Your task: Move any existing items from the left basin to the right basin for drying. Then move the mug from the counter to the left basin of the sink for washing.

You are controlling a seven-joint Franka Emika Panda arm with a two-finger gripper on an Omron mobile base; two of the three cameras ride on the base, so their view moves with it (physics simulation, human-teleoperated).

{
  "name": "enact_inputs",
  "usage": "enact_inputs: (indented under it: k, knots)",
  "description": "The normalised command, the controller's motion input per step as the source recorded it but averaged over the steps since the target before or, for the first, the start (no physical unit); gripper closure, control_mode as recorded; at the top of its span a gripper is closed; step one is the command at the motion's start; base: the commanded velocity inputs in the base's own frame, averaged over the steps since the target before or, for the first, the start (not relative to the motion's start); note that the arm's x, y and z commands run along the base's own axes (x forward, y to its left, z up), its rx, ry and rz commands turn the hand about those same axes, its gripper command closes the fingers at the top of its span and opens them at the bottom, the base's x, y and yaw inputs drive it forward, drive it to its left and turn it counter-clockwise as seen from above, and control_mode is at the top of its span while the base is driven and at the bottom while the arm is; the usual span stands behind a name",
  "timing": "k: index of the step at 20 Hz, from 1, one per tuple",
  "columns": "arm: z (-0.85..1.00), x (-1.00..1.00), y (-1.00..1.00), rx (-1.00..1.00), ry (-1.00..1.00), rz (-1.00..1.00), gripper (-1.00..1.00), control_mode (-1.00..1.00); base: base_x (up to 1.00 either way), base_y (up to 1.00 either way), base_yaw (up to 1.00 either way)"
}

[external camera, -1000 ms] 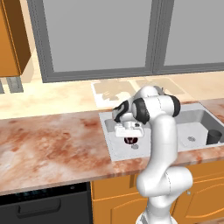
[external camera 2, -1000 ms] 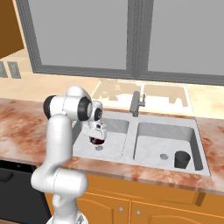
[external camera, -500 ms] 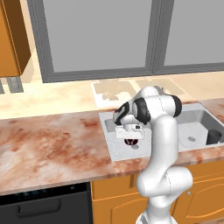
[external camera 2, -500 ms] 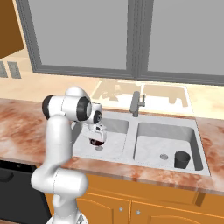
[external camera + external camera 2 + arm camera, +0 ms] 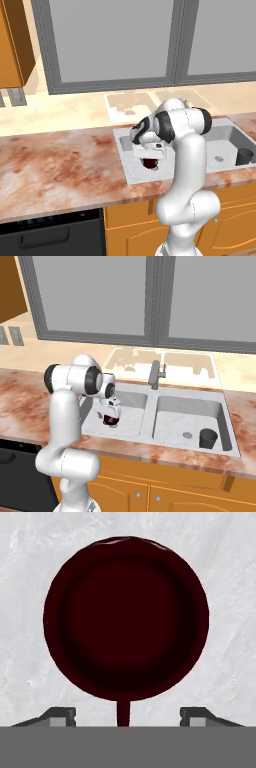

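Observation:
The dark maroon mug (image 5: 125, 619) stands upright on the pale speckled floor of the left basin (image 5: 131, 169), seen from straight above with its near-black inside showing. My gripper (image 5: 129, 714) hangs just over it, open, with the two fingertips (image 5: 61, 714) spread narrower than the mug and not touching it. From the base views the mug (image 5: 150, 163) (image 5: 111, 420) sits directly under the gripper (image 5: 149, 155) (image 5: 111, 411). The right basin (image 5: 175, 418) holds a dark grey-black cup (image 5: 208, 438) near its front right corner.
The grey angular faucet (image 5: 156, 375) rises behind the divider between the basins. The dark cup (image 5: 244, 156) shows at the far right edge. Marbled reddish counter (image 5: 60, 170) stretches to the left of the sink. Windows stand behind.
The mug has come down a little, onto the floor of the left basin. The arm has hardly shifted.

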Motion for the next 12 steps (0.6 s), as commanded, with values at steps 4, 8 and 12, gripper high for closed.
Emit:
enact_inputs:
  k: [4, 8, 12]
  knots:
    - [0.32, -0.18, 0.0, 0.0, -0.08, 0.0, -1.0, -1.0, 0.0, 0.0, 0.0]
    - [0.5, -0.25, 0.0, 0.0, -0.09, 0.0, -1.0, -1.0, 0.0, 0.0, 0.0]
    - [0.61, -0.23, 0.0, 0.0, -0.08, 0.0, -1.0, -1.0, 0.0, 0.0, 0.0]
